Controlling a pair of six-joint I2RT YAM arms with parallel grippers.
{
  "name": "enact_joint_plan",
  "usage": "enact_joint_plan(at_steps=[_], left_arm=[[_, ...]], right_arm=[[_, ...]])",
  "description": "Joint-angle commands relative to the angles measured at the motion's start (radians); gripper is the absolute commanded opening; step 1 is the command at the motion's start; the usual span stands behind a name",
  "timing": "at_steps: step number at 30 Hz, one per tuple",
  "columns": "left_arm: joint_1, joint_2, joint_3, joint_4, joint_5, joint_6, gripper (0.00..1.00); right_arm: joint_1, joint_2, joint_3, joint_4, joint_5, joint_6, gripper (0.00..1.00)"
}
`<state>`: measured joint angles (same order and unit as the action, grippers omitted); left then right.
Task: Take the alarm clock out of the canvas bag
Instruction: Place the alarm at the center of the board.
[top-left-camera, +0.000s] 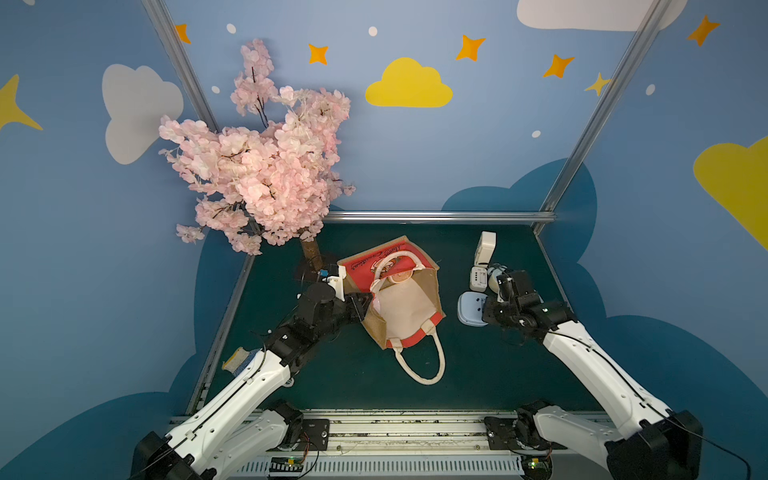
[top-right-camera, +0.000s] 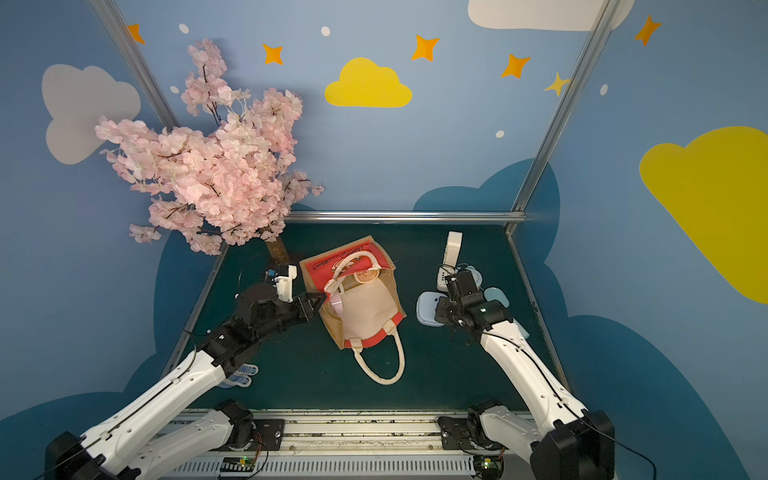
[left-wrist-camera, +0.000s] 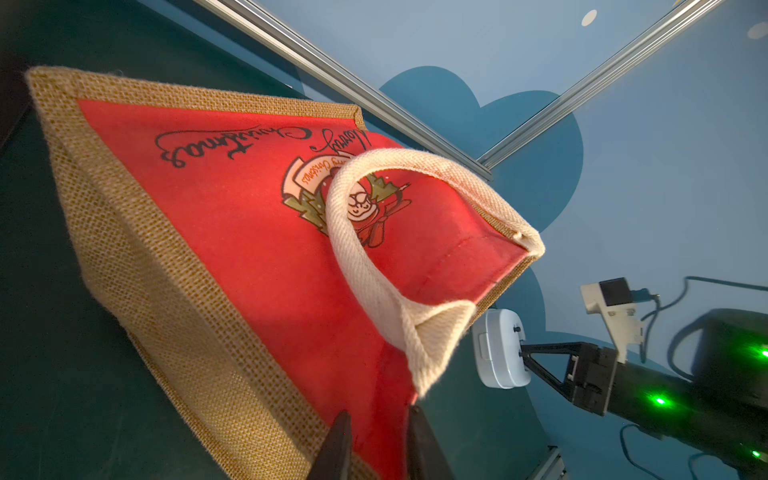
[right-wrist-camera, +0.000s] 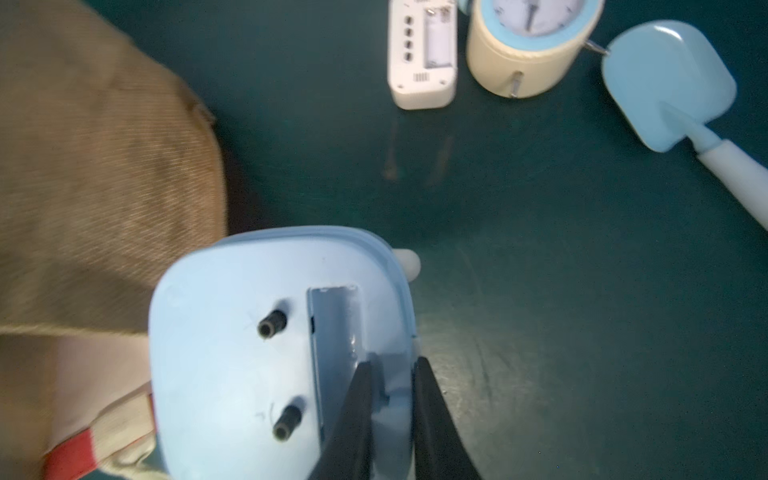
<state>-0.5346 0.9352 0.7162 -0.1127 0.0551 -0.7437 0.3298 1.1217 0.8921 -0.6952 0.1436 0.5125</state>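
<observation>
Blue cloud-painted walls (top-left-camera: 457, 166) and metal rails (top-left-camera: 436, 216) fence our green mat (top-left-camera: 332, 374). A pink blossom tree (top-left-camera: 266, 166) overhangs its far left corner. Mid-mat lies the canvas bag (top-left-camera: 399, 316), our left gripper (left-wrist-camera: 380, 411) pinching its rim. Our right gripper (right-wrist-camera: 390, 378) clamps the pale-blue alarm clock (right-wrist-camera: 249, 332) (back toward the wrist camera) outside the bag, just right of it. A white gadget (top-left-camera: 478, 277), cream clock (right-wrist-camera: 519, 50) and blue scoop (right-wrist-camera: 669, 83) crowd beyond; near mat lies open.

- Canvas bag (left-wrist-camera: 174, 257): tan jute, red panel with black "Merry Christmas" script and round cartoon emblem; lies on the dark green counter (left-wrist-camera: 50, 374).
- Cream handle (left-wrist-camera: 374, 266): arches over the emblem.
- Left end effector (left-wrist-camera: 380, 449): fingers clamped on the bag's rim.
- Right end effector (left-wrist-camera: 530, 357): tips on a pale blue alarm clock (left-wrist-camera: 496, 349) just beside the bag.
</observation>
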Motion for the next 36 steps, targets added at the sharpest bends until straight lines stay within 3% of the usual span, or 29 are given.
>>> enact_joint_plan(at_steps=[1, 11, 36], left_arm=[[0.008, -0.001, 0.014, -0.028, -0.018, 0.018, 0.24], [0.008, 0.013, 0.017, -0.008, -0.003, 0.013, 0.24], [0.013, 0.007, 0.018, -0.016, -0.007, 0.023, 0.25]], right_arm=[[-0.088, 0.024, -0.029, 0.087, -0.036, -0.017, 0.15], [-0.224, 0.202, -0.039, 0.206, -0.059, -0.007, 0.15], [-0.324, 0.457, 0.053, 0.292, -0.042, -0.126, 0.15]])
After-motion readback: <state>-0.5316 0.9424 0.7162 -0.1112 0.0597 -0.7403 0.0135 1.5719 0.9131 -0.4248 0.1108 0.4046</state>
